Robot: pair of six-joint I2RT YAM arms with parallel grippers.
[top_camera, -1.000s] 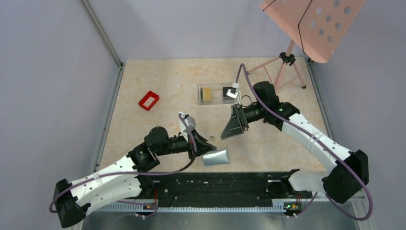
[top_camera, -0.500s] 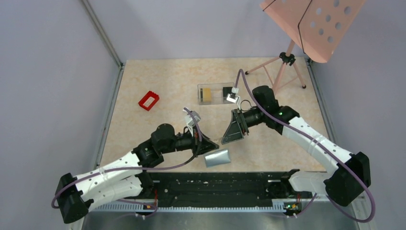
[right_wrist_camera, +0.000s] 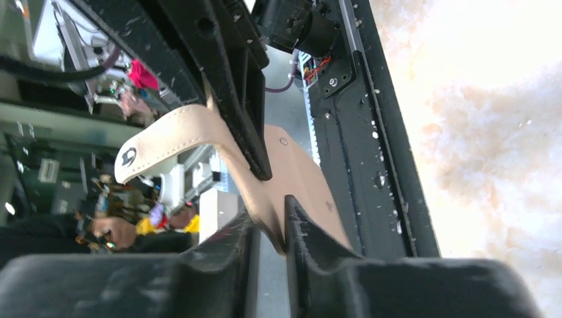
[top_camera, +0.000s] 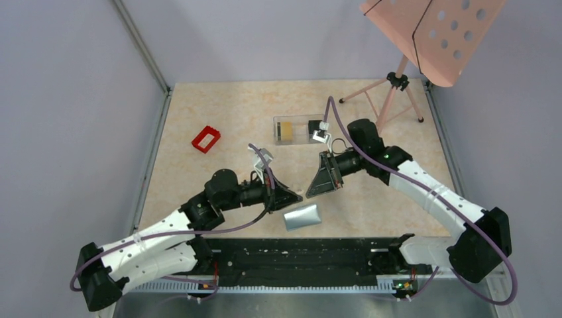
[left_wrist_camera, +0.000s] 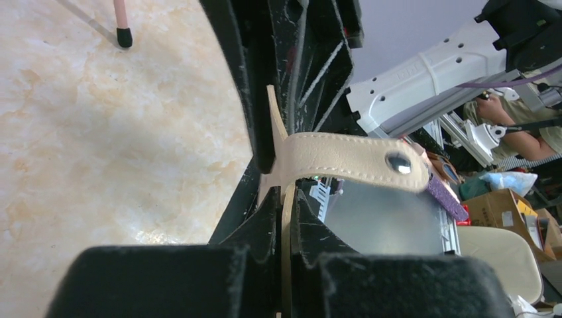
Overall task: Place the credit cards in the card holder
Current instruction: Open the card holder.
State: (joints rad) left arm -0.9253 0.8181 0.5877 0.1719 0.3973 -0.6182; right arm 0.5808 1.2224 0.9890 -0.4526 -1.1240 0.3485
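The beige-tan card holder (left_wrist_camera: 331, 158) hangs above the table between both grippers, its snap strap (right_wrist_camera: 149, 147) sticking out sideways. From above, its pale blue-grey lining (top_camera: 301, 216) faces up near the front rail. My left gripper (left_wrist_camera: 286, 193) is shut on one thin edge of the holder. My right gripper (right_wrist_camera: 268, 222) is closing on a corner of the opposite flap. The two sets of fingertips nearly meet over the table's middle (top_camera: 303, 192). Yellow-gold credit cards (top_camera: 286, 130) and a black card (top_camera: 313, 125) lie in a clear box at the back.
A small red rectangular frame (top_camera: 206, 138) lies at the back left. A pink stand on a tripod (top_camera: 396, 82) occupies the back right corner. The clear plastic box (top_camera: 298, 120) sits just behind the right wrist. A black rail (top_camera: 305, 255) runs along the near edge.
The right gripper's jaws were wide and have nearly closed on the card holder's flap. The left arm shifted slightly, still holding the holder.
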